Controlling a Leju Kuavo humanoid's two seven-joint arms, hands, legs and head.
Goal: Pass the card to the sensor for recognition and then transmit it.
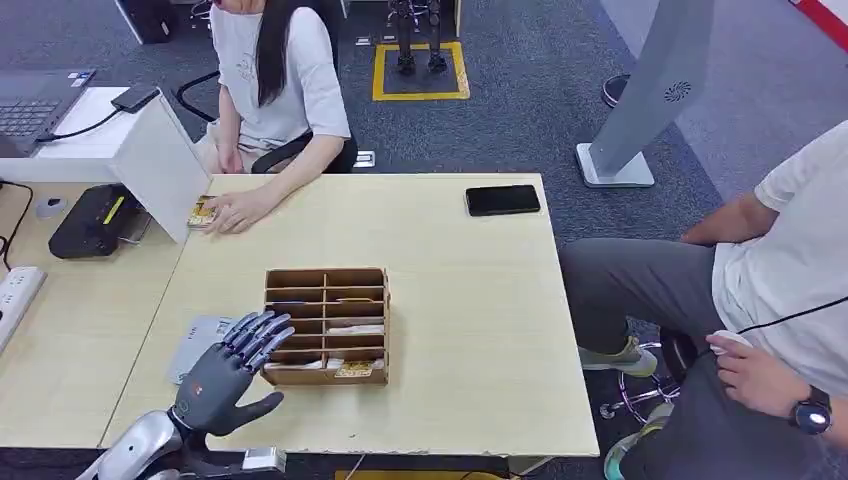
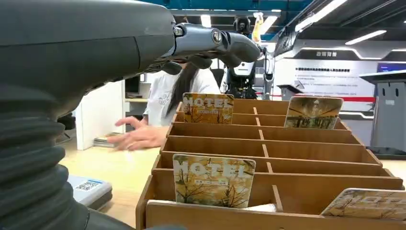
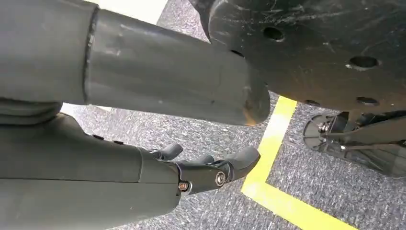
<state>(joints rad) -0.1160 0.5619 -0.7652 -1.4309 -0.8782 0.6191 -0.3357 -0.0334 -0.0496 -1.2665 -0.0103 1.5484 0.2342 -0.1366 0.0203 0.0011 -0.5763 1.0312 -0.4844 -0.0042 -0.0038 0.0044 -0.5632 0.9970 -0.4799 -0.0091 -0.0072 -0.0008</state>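
Observation:
A wooden card rack (image 1: 328, 325) with several slots stands on the table, holding hotel cards. In the left wrist view the rack (image 2: 268, 163) shows a card (image 2: 213, 180) in a near slot and two cards (image 2: 208, 108) further back. My left hand (image 1: 232, 368) hovers open just left of the rack's near corner, fingers spread toward it and holding nothing. A grey flat sensor pad (image 1: 198, 345) lies on the table partly under that hand. My right hand (image 3: 206, 170) hangs beside my body over the carpet, fingers loosely apart and empty.
A person across the table rests a hand on a stack of cards (image 1: 203, 212) beside a white box (image 1: 160, 160). A black phone (image 1: 502, 200) lies at the far right of the table. Another person (image 1: 760, 300) sits at the right.

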